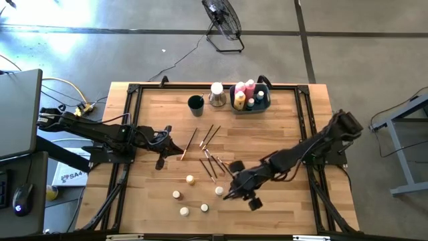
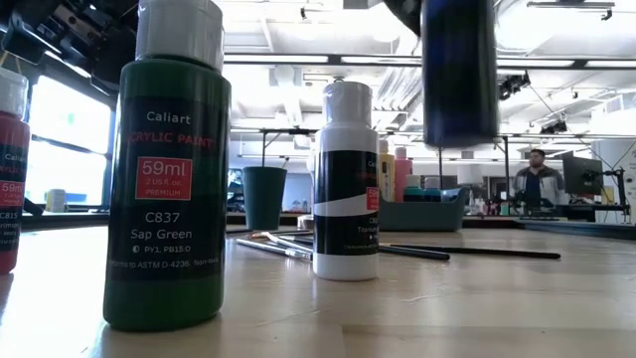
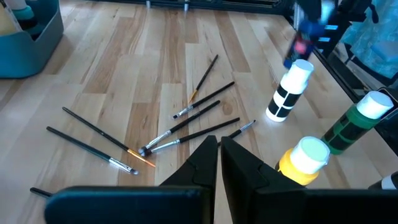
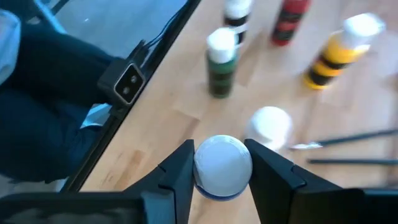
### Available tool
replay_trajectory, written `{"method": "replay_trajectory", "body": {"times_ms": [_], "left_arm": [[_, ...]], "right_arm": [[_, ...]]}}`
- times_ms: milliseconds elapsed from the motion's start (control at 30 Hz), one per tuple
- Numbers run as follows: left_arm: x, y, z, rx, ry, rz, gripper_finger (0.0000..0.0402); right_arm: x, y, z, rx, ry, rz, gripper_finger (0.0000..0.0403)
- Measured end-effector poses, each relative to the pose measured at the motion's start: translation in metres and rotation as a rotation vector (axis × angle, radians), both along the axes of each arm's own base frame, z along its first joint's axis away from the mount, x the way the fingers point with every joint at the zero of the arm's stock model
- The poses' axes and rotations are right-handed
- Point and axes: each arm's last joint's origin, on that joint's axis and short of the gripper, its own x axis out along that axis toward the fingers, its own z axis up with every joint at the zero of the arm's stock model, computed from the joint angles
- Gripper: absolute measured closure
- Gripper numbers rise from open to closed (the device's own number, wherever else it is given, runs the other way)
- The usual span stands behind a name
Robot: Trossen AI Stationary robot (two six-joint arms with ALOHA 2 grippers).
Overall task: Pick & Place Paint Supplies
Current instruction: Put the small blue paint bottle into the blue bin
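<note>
My right gripper (image 4: pixel 222 171) is shut on a dark blue paint bottle with a white cap (image 2: pixel 457 70), hanging above the table's near middle. Below it stand a white bottle with black bands (image 2: pixel 345 179), a green one (image 2: pixel 169 179), a red one (image 2: pixel 8 169) and a yellow one (image 3: pixel 305 158). Several thin dark brushes (image 1: pixel 207 154) lie flat on the wood at the table's middle. My left gripper (image 3: pixel 219 155) stays shut at the table's left (image 1: pixel 160 150), holding nothing. My right gripper pinches the blue bottle's top, at the sides of its white cap (image 4: pixel 222 163), between its two fingers (image 4: pixel 177 171). The fingers slant down from the table's right side. The bottle hangs upright below them, clear of the table.
A grey-blue bin (image 1: pixel 262 104) with several bottles stands at the far edge, beside a dark round cup (image 1: pixel 195 102) and a pale-topped container (image 1: pixel 216 94). The standing bottles (image 1: pixel 184 201) crowd the near middle. A person (image 2: pixel 537 174) shows in the room beyond.
</note>
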Motion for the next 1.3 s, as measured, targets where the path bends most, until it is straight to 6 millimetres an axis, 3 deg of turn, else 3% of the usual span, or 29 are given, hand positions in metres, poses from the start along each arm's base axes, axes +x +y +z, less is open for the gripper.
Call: {"method": "replay_trajectory", "body": {"times_ms": [367,600,967,1300], "left_arm": [[0.0,0.0,0.0,-0.013,-0.001,0.007,0.0382],[0.0,0.0,0.0,-0.013,0.0,0.008,0.0382],[0.0,0.0,0.0,-0.011,0.0,0.012,0.0382],[0.0,0.0,0.0,-0.011,-0.001,0.013,0.0382]], "right_arm": [[-0.043,-0.059,0.075,-0.01,-0.139,-0.22,0.0281],[-0.072,-0.105,0.108,-0.029,-0.237,-0.4,0.028],[-0.106,-0.167,0.123,-0.13,-0.23,-0.716,0.0282],[-0.115,-0.216,0.112,-0.176,-0.13,-0.881,0.0285]]}}
